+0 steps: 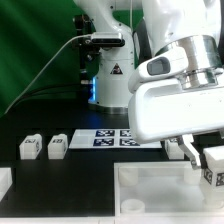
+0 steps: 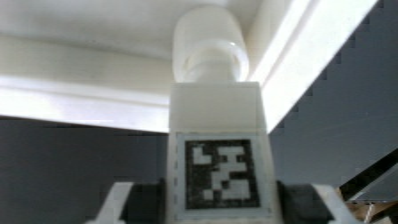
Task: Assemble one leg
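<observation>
My gripper point(image 1: 203, 158) is shut on a leg point(image 1: 213, 166), a small white block with a black-and-white tag. It holds the leg over the right end of the large white square piece point(image 1: 150, 188) at the front. In the wrist view the leg point(image 2: 221, 120) fills the middle, tag facing the camera, with a finger point(image 2: 128, 202) on either side of it. Its rounded end points at the white square piece point(image 2: 89, 95). Two more legs point(image 1: 30, 147) point(image 1: 57, 146) lie on the dark table at the exterior view's left.
The marker board point(image 1: 108, 137) lies flat on the table behind the square piece. A white part point(image 1: 4, 182) shows at the exterior view's left edge. The arm's base point(image 1: 108, 70) stands at the back.
</observation>
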Robot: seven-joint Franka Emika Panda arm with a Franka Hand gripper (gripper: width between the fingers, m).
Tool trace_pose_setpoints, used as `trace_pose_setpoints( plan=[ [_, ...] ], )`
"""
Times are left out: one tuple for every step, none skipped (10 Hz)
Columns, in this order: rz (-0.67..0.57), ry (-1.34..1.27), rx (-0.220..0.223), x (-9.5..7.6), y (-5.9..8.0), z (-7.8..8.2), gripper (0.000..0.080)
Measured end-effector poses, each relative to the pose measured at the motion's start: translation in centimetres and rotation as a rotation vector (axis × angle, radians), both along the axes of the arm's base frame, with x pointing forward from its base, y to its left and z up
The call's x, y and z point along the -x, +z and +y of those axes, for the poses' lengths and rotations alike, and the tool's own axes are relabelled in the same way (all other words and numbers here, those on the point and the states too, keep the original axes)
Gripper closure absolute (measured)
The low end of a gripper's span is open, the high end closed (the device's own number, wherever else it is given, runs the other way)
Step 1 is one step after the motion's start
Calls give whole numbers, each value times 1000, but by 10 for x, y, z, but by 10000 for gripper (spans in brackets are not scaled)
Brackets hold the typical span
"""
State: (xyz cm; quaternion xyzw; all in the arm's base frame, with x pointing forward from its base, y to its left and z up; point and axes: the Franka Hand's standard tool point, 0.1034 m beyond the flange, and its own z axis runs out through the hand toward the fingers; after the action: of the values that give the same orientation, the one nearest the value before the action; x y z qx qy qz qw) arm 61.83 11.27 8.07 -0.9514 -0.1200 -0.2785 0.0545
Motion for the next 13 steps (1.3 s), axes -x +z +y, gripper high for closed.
trace_pose_setpoints(
  plan=[
    [-23,-5,-3,0,-2,0,508],
    [-60,-12,-8,1,-3,0,508],
    [-75,-14,-10,2,-4,0,508],
    [-72,-21,-12,1,-4,1,508],
    [-66,-29,-15,1,-4,1,508],
    [-46,-25,-12,0,-3,1,499],
    [-30,-23,-11,2,-6,1,499],
    [-29,-23,-11,2,-7,1,323],
    [-29,-23,-11,2,-7,1,323],
    [-28,-23,-11,2,-7,2,190],
    [-28,-23,-11,2,-7,2,162],
    [-28,-23,-11,2,-7,2,162],
    [-28,-23,-11,2,-7,2,152]
  ],
)
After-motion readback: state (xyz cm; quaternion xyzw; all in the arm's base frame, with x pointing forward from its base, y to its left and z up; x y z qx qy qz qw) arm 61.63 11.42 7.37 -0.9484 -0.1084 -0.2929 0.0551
